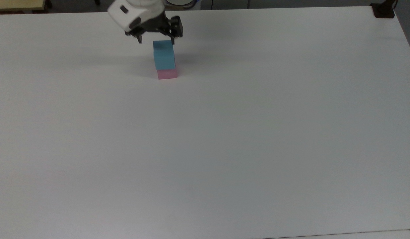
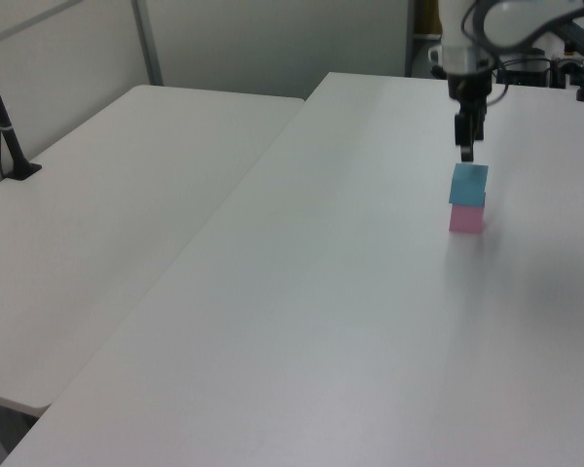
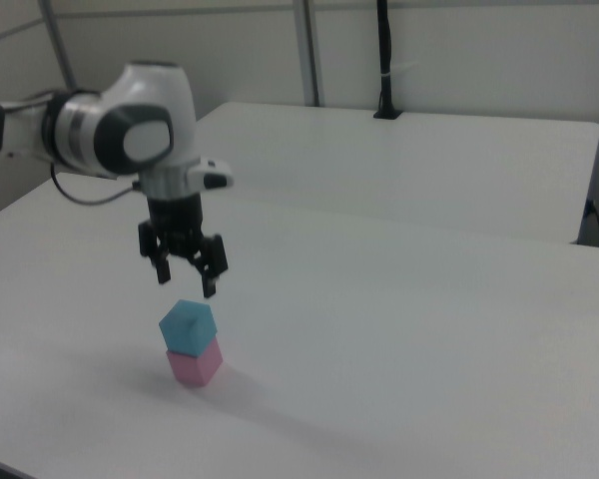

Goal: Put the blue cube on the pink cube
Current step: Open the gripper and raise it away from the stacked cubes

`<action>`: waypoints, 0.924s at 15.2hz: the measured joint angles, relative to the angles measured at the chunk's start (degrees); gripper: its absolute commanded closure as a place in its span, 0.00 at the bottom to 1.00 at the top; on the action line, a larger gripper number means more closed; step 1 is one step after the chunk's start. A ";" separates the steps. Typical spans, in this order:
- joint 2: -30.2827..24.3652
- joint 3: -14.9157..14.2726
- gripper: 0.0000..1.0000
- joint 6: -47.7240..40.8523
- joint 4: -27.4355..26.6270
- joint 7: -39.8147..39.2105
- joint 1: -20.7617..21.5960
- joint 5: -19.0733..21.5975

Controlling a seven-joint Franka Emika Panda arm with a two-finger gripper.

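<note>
Fingers spread, my gripper (image 3: 186,282) hangs empty just above the blue cube (image 3: 187,325), which sits on the pink cube (image 3: 195,363) on the white table (image 3: 429,329). No writing shows on either cube. My arm (image 1: 136,13) is cut off at the top view's upper edge.

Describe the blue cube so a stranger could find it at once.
Start at the big white table and find the white robot arm; its open end effector hangs just above a two-block stack. The blue cube is the upper block, resting on the pink cube. It alone is sky blue and off the tabletop.
</note>
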 measured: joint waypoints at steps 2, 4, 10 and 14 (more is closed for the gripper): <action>-0.49 -0.05 0.00 -5.63 5.88 0.20 -0.91 0.00; -0.86 -0.20 0.00 -9.41 10.76 2.22 -1.15 0.00; -1.16 -2.92 0.00 -10.62 18.94 8.98 -1.15 -0.59; -1.13 -3.89 0.00 -8.55 19.62 2.37 -1.03 -1.99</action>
